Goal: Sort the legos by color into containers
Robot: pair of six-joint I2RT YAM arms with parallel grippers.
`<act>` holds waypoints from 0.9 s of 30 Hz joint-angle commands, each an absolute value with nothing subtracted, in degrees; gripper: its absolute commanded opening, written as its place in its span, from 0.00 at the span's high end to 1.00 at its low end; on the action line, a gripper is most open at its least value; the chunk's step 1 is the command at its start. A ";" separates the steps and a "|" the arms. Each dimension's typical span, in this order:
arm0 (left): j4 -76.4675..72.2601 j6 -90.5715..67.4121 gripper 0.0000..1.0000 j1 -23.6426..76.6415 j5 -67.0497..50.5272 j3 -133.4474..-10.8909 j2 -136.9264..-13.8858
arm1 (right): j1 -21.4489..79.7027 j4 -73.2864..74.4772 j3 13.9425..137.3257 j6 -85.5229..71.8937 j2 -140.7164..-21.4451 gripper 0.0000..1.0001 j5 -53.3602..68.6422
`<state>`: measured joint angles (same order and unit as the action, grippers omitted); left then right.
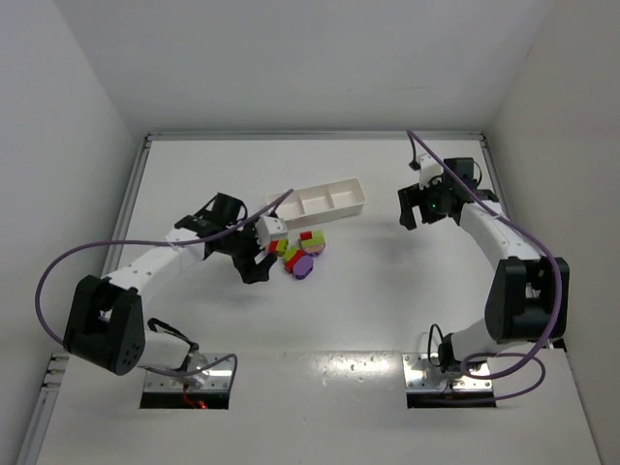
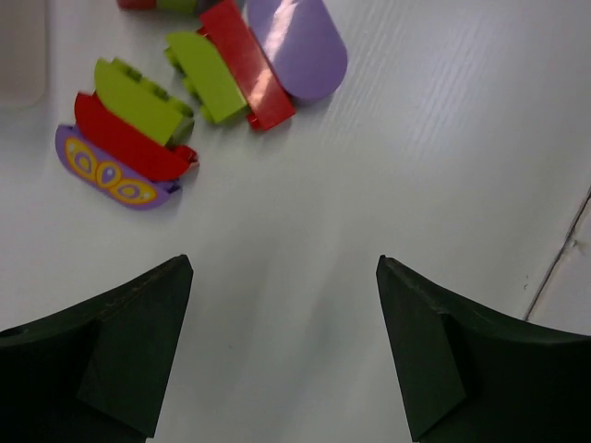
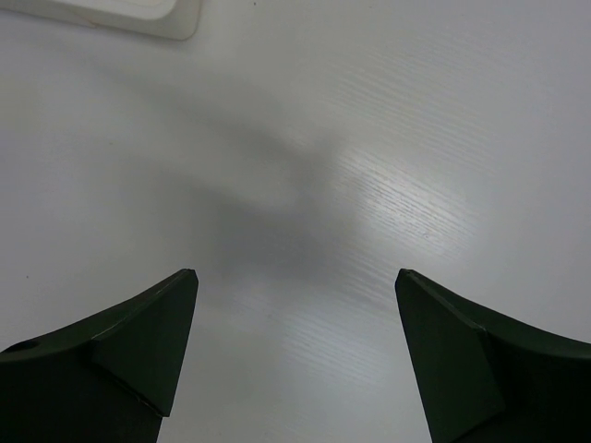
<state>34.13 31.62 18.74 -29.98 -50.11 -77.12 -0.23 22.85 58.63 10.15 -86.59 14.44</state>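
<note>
A cluster of legos (image 1: 298, 254) in red, yellow-green and purple lies on the table just below the long white tray (image 1: 360, 198) with three compartments. In the left wrist view I see a purple printed brick (image 2: 109, 174), a red arch (image 2: 125, 144), two yellow-green bricks (image 2: 137, 100), a red bar (image 2: 247, 65) and a plain purple piece (image 2: 297, 46). My left gripper (image 1: 256, 267) (image 2: 284, 346) is open and empty, just left of and below the cluster. My right gripper (image 1: 415, 207) (image 3: 295, 355) is open and empty over bare table, right of the tray, whose corner (image 3: 166, 20) shows in the right wrist view.
White walls close the table at the back and both sides. A seam in the table surface (image 2: 559, 258) runs at the right of the left wrist view. Purple cables loop from both arms.
</note>
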 commanded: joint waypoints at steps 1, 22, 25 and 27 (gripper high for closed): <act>32.00 42.78 0.13 21.26 -31.99 -50.36 -76.02 | 0.09 22.59 58.45 11.34 -84.73 0.12 16.44; 27.86 56.43 0.09 20.75 -29.79 -63.36 -96.23 | -0.44 23.73 57.92 12.39 -82.44 0.12 15.91; 27.86 56.95 0.09 20.74 -29.79 -65.12 -98.96 | -0.44 23.73 57.92 12.39 -82.44 0.12 15.91; 27.86 56.43 0.09 20.74 -29.79 -65.82 -100.36 | -0.44 23.73 57.92 12.39 -82.44 0.12 15.91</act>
